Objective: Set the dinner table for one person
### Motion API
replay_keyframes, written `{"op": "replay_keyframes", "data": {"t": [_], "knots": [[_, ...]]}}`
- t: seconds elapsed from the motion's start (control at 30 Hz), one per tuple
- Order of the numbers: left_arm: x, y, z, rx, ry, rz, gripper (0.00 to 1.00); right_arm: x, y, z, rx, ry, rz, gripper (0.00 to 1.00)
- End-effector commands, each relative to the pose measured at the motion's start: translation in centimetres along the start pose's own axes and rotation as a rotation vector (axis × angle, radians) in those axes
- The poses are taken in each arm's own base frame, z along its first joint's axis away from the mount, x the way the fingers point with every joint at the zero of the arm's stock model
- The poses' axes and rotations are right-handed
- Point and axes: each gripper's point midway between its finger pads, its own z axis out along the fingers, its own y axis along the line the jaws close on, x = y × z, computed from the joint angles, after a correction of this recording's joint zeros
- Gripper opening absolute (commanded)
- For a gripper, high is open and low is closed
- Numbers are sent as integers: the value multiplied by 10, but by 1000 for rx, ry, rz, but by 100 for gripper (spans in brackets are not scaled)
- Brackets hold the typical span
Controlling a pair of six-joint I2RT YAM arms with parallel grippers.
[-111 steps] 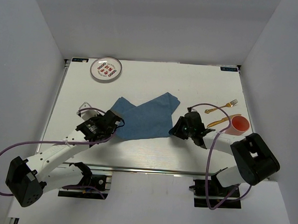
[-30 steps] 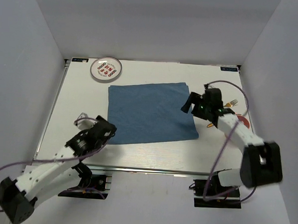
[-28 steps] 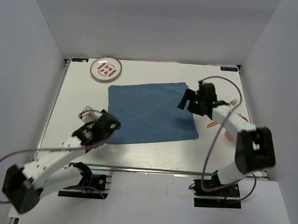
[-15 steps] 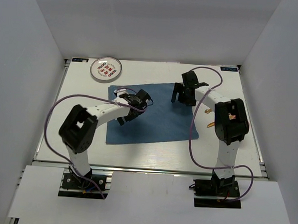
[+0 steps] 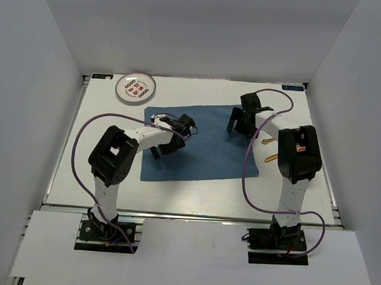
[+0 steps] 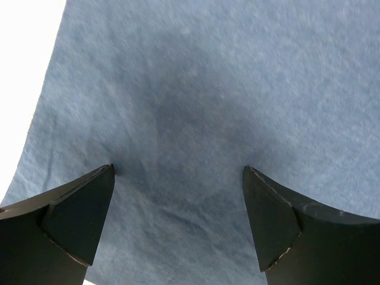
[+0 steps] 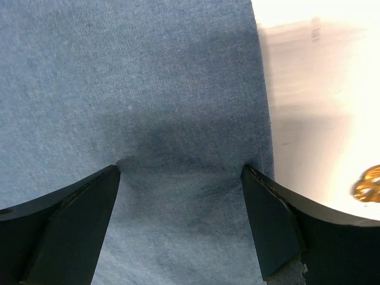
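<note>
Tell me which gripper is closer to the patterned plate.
The left gripper, open over the left half of the blue placemat, is nearer the plate; the right gripper hovers open at the placemat's far right edge.

The blue placemat (image 6: 196, 77) is soft matt cloth, faintly creased. The left pincer (image 6: 178, 172) and right pincer (image 7: 181, 169) have matt black plastic fingers. The white surface (image 5: 194, 195) looks smooth; the golden cutlery (image 5: 271, 159) gleams like metal.
</note>
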Motion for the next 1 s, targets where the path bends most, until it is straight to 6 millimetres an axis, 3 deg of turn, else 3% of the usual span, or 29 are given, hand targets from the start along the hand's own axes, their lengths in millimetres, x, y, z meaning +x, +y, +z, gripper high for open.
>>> {"op": "replay_keyframes", "data": {"t": [0.0, 0.1, 0.27, 0.37, 0.4, 0.47, 0.5, 0.57, 0.6, 0.67, 0.7, 0.77, 0.8, 0.83, 0.87, 0.9, 0.93, 0.97], "knots": [[-17, -8, -15, 41, -14, -17, 98, 3, -10, 1, -4, 25, 35, 89], [-18, -8, -24, 85, -8, -38, 98, -11, 2, -5, -70, -1, 15, 89], [-31, -5, -37, 106, -42, -61, 98, -18, 8, -12, -117, 10, 34, 89], [-48, -4, -54, 109, -77, -78, 98, -24, 24, -37, -220, -22, 38, 89], [-57, -7, -62, 127, -93, -93, 98, -37, 33, -53, -267, -78, 31, 89], [-73, -4, -79, 154, -130, -133, 98, -43, 52, -78, -395, -113, 9, 89], [-83, -3, -81, 168, -153, -173, 98, -63, 63, -106, -470, -215, -15, 89], [-103, 3, -96, 212, -210, -244, 98, -65, 77, -134, -576, -259, -46, 89], [-114, 5, -95, 225, -235, -283, 98, -72, 84, -164, -628, -320, -73, 89], [-133, 13, -104, 254, -278, -347, 98, -61, 97, -193, -727, -329, -123, 89], [-143, 13, -106, 271, -296, -378, 98, -58, 103, -222, -781, -374, -155, 89], [-162, 22, -103, 274, -303, -430, 98, -39, 106, -242, -840, -384, -201, 89], [-171, 22, -102, 293, -305, -457, 98, -32, 106, -269, -874, -429, -230, 89], [-183, 31, -92, 278, -302, -496, 98, -24, 107, -281, -900, -446, -248, 89], [-184, 26, -87, 318, -255, -513, 98, -6, 106, -280, -927, -418, -261, 89], [-196, 20, -82, 371, -256, -559, 98, 2, 105, -306, -967, -466, -283, 89], [-202, 32, -61, 356, -240, -595, 98, 11, 107, -316, -1008, -480, -299, 89], [-210, 21, -57, 427, -224, -626, 98, 34, 105, -332, -1076, -463, -318, 89]]}}
